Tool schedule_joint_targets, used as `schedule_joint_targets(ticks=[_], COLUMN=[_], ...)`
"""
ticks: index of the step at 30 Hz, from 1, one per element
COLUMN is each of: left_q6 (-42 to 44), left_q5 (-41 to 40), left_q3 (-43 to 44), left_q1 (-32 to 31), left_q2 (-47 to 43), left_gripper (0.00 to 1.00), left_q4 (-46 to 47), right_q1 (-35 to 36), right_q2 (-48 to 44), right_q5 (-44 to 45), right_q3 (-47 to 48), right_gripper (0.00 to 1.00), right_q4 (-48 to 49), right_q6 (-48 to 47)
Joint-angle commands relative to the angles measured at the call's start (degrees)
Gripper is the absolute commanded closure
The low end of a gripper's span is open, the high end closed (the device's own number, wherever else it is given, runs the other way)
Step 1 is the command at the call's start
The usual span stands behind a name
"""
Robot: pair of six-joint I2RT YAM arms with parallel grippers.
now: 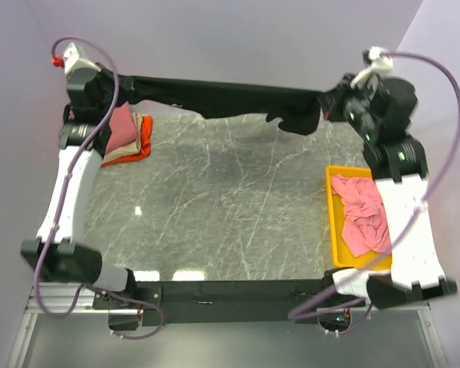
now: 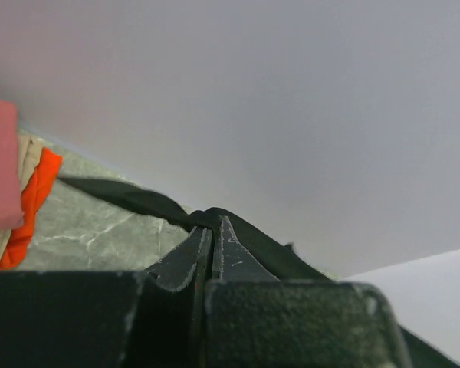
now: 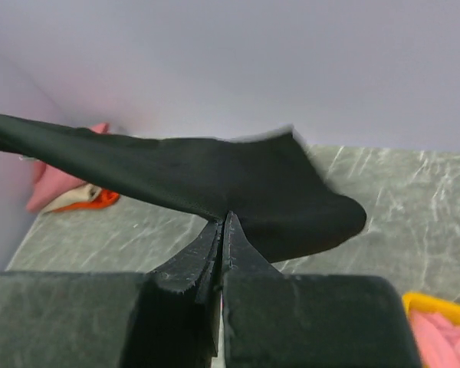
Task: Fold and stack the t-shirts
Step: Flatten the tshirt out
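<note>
A large black t-shirt (image 1: 215,96) hangs stretched in a band over the far edge of the table. My left gripper (image 1: 113,83) is shut on its left end and my right gripper (image 1: 331,101) is shut on its right end. The left wrist view shows the left gripper's (image 2: 214,221) jaws pressed together on black cloth (image 2: 123,198). Seen from the right wrist, the right gripper (image 3: 224,218) pinches the shirt's (image 3: 215,172) lower edge. Dusty-red, beige and orange t-shirts lie folded in a stack (image 1: 126,134) at the far left. A pink t-shirt (image 1: 362,215) lies crumpled in the bin.
A yellow plastic bin (image 1: 331,218) stands at the table's right edge, beside the right arm. Purple walls close in the table at the back and on both sides. The grey marble tabletop (image 1: 230,199) lies between the two arms.
</note>
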Motion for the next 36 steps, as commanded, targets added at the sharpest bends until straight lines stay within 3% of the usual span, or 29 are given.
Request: schedule_joint_targets(ticks=[1, 8, 13, 17, 21, 26, 27, 28, 29, 30, 31, 32, 36], left_q6=[0.71, 0.53, -0.08, -0.7, -1.4, -3.16, -3.86, -4.12, -4.56, -5.0, -4.66, -4.31, -0.98], left_q5=[-2.55, -6.33, -8.0, -10.81, -14.24, -19.07, -20.04, -19.7, -18.74, -17.42, -15.41, -14.08, -11.97], left_q3=[-4.19, -9.83, -11.94, -14.84, -20.45, -22.84, -21.1, -19.52, -16.89, -11.3, -9.67, -9.14, -12.19], left_q1=[0.37, 0.28, 0.19, 0.28, 0.37, 1.33, 1.68, 2.38, 2.65, 2.65, 2.57, 2.31, -1.73], left_q2=[-8.37, -23.82, -27.28, -24.3, -17.89, -0.5, 2.66, 8.96, 12.07, 14.53, 17.26, 17.37, 12.64], left_gripper=[0.99, 0.99, 0.99, 0.99, 1.0, 0.97, 0.71, 0.55, 0.41, 0.22, 0.05, 0.01, 0.01], left_q4=[-0.13, -5.76, -7.69, -8.49, -6.12, -3.75, -4.26, -5.49, -7.85, -12.22, -12.53, -12.09, -8.49], right_q1=[-0.51, -0.51, -0.51, -0.6, -0.51, -0.51, -0.51, -0.6, -0.6, -0.6, -0.6, -0.51, -0.33], right_q2=[-8.37, -21.55, -23.86, -19.3, -12.62, 3.36, 6.26, 12.73, 15.93, 18.83, 23.04, 24.3, 21.07], right_q5=[-2.78, -7.26, -6.56, -5.16, -6.2, -5.69, -4.99, -4.46, -3.67, -2.18, 0.53, 1.69, 5.47], right_q3=[-5.58, -12.01, -13.41, -17.36, -27.38, -34.94, -34.25, -33.2, -29.19, -26.63, -24.51, -21.79, -25.53], right_gripper=[1.0, 1.0, 1.0, 1.0, 1.0, 1.0, 0.96, 0.74, 0.6, 0.54, 0.36, 0.14, 0.11], right_q4=[2.07, -2.32, -4.17, -4.18, 1.95, 12.16, 13.74, 13.76, 12.89, 9.57, 7.71, 6.21, 5.93], right_q6=[2.15, 4.36, 5.5, 6.11, 7.87, 7.17, 6.74, 6.38, 6.12, 6.2, 6.29, 5.94, 7.51])
